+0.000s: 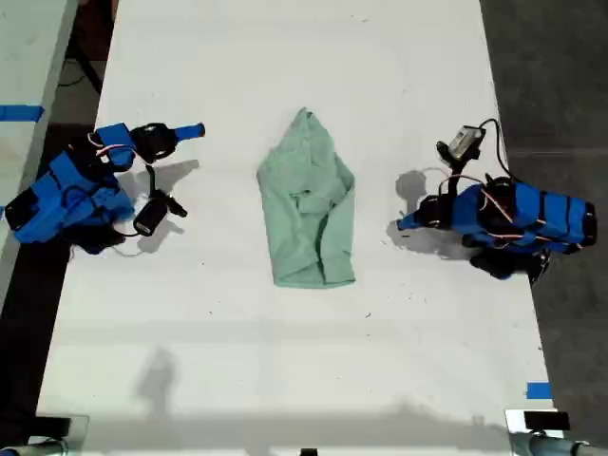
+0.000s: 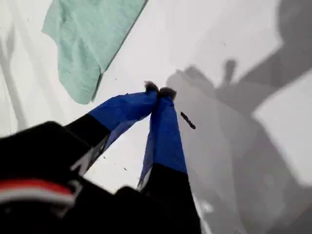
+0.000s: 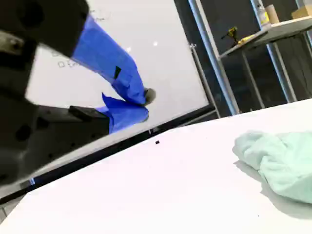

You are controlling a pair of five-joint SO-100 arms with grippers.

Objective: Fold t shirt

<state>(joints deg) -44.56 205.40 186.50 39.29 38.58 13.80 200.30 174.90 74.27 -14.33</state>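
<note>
The pale mint-green t shirt (image 1: 309, 204) lies wrinkled and bundled into a long strip in the middle of the white table (image 1: 285, 361), tapering to a point at its far end. My first gripper (image 1: 407, 224) rests low over the table at the exterior view's right, pointing at the shirt and about a hand's width from it. Its fingers (image 2: 165, 126) are shut on nothing, with a shirt corner (image 2: 90, 39) beyond the tips. My second gripper (image 1: 197, 130) sits at the exterior view's left, shut and empty (image 3: 145, 100), held level above the table. The shirt (image 3: 282, 161) is well off to its side.
Blue tape (image 1: 539, 390) marks the table near the exterior view's lower right corner. A second table with blue tape (image 1: 19, 112) stands at that view's left. A whiteboard (image 3: 161, 53) and a shelf (image 3: 273, 31) stand beyond the table. A dark speck (image 2: 187, 120) lies near my first gripper.
</note>
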